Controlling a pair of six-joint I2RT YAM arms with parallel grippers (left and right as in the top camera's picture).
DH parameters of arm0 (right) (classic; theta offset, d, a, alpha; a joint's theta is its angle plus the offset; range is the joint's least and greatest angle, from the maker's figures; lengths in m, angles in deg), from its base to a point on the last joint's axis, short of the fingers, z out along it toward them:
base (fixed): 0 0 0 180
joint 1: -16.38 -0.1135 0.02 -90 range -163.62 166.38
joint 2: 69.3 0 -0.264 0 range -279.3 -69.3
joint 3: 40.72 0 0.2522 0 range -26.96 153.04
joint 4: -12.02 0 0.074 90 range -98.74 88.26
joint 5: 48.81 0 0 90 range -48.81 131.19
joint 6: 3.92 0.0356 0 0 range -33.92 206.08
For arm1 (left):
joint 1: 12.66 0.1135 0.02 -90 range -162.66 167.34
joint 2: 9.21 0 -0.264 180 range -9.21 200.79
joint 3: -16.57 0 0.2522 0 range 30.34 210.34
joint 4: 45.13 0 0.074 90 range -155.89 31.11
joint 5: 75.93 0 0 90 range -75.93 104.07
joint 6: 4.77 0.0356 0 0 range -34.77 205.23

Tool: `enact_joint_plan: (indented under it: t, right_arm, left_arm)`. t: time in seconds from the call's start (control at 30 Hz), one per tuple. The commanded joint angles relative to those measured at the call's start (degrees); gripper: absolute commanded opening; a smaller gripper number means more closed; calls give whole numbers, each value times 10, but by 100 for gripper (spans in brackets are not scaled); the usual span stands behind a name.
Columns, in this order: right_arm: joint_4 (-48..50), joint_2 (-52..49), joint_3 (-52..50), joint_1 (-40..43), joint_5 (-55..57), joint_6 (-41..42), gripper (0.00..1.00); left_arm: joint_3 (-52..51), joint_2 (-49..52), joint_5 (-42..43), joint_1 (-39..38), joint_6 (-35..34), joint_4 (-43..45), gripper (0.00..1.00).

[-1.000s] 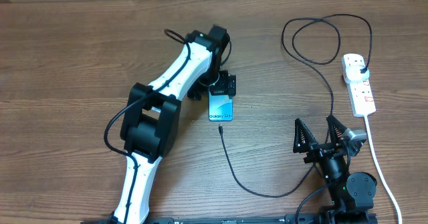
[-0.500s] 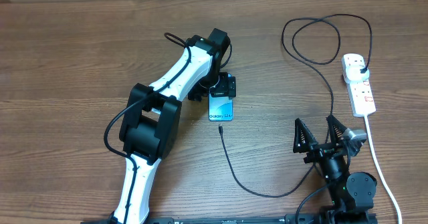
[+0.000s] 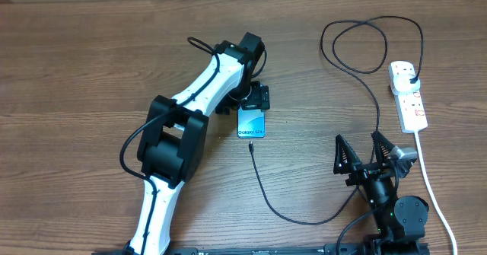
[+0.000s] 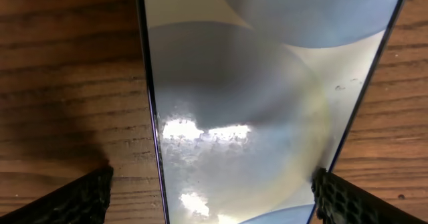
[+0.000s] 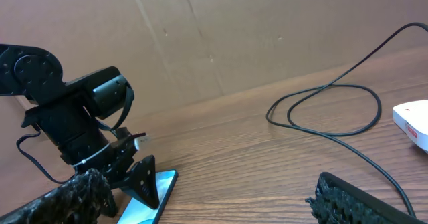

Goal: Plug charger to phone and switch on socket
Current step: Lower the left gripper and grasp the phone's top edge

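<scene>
The phone (image 3: 252, 124) is lying flat, screen up, near the middle of the worktop (image 3: 84, 65). Its far end is sitting under the left gripper (image 4: 212, 196), whose fingers (image 4: 77, 196) are standing apart, one on either side of the phone's long edges. The charger (image 3: 251, 148) is resting with its tip just beside the phone's near end, not plugged in. Its cable is curving away to the right and looping up to the socket (image 3: 409, 97) at the right edge. The right gripper (image 3: 369, 150) is hovering well apart from the phone, with its fingers spread and holding nothing.
</scene>
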Motion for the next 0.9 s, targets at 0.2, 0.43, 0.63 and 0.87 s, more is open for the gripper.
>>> enact_joint_plan:
  t: [0.2,0.43,0.63,0.87]
  right_arm:
    - [3,6,-6,-2,-3,0,100]
    - [3,6,-6,-2,-3,0,100]
    - [3,6,-6,-2,-3,0,100]
    - [3,6,-6,-2,-3,0,100]
  left_arm:
    - [-20,20,-26,-14,-2,8,100]
    - [-20,20,-8,-15,-2,6,100]
    - [-20,20,15,-17,-2,14,100]
    - [-20,20,19,-19,-17,14,100]
